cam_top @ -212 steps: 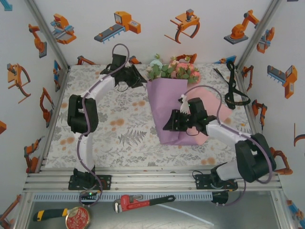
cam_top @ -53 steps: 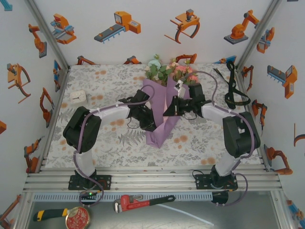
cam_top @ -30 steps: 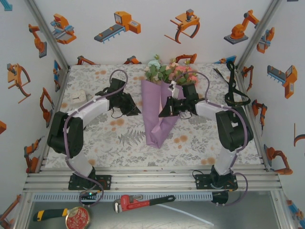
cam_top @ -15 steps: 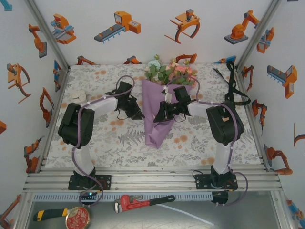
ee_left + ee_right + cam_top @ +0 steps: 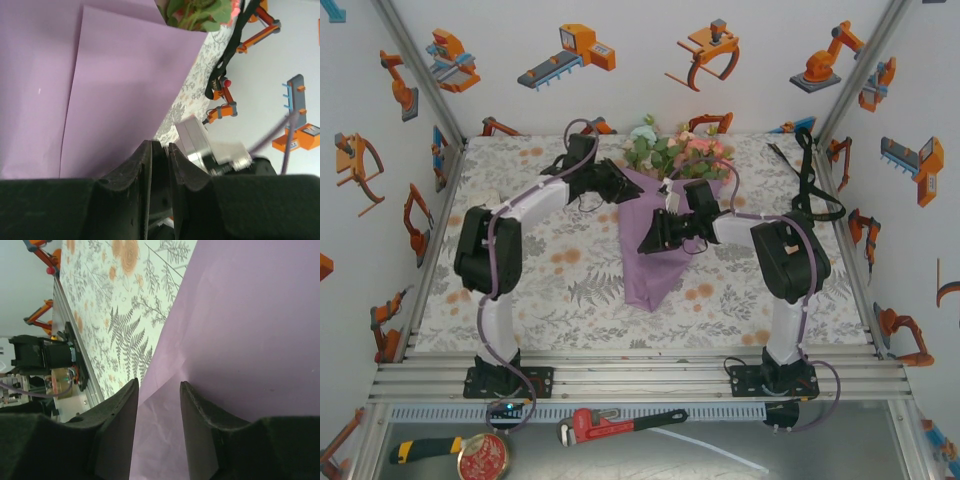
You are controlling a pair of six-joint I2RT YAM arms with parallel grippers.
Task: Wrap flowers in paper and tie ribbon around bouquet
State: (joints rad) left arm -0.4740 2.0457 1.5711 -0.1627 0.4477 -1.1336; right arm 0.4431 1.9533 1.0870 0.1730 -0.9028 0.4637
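Top external view: the smooth lilac paper [image 5: 650, 275] is folded into a tapering cone around the leafy flowers [image 5: 680, 150], which lie on the fern-printed bench [image 5: 540, 270]. The left hand [image 5: 623, 186] sits at the cone's upper left corner, its black fingers barely parted with nothing seen between them. The right hand [image 5: 648, 238] is over the cone's middle, its fingers apart and gripping nothing. A soft crease [image 5: 185, 360] runs just beyond its tips. The limp black ribbon [image 5: 807, 190] lies well apart, off to that hand's right.

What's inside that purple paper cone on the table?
Flowers: pink, cream and blue blooms and green leaves poke out the top. Their stems are hidden by the paper.
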